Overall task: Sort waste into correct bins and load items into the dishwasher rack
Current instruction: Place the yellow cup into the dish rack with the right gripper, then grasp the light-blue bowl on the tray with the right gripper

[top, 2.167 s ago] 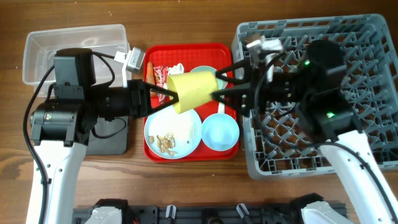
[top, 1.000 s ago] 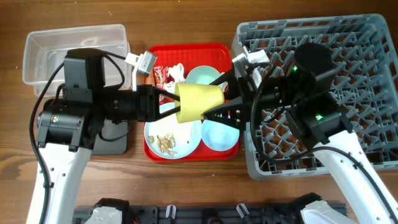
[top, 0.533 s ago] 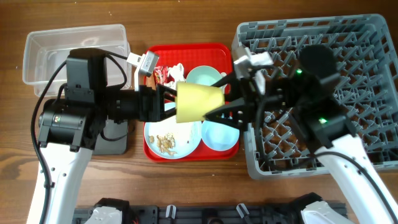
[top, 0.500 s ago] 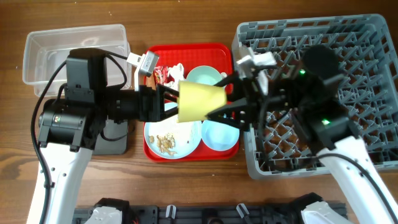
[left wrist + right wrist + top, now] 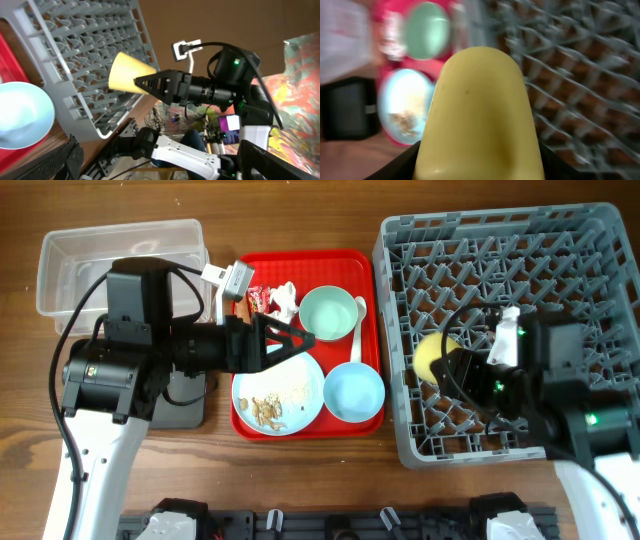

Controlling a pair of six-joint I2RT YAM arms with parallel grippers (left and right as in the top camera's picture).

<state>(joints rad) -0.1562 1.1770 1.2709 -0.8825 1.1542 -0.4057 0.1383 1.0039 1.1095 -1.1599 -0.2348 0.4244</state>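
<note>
The small yellow cup hangs over the left middle of the grey dishwasher rack, with my right gripper shut on it. In the right wrist view the cup fills the frame between the fingers of that gripper. My left gripper stands open and empty above the red tray. From the left wrist I see the cup held over the rack. The plate carries food scraps. Light blue bowl, mint bowl, spoon, tissue and wrapper lie on the tray.
A clear tub stands at the back left. The black tray sits in front of it, mostly under my left arm. Brown tabletop surrounds everything.
My left gripper opened and let go of the yellow cup. The right arm carried the cup to the right, from above the red tray to above the rack.
</note>
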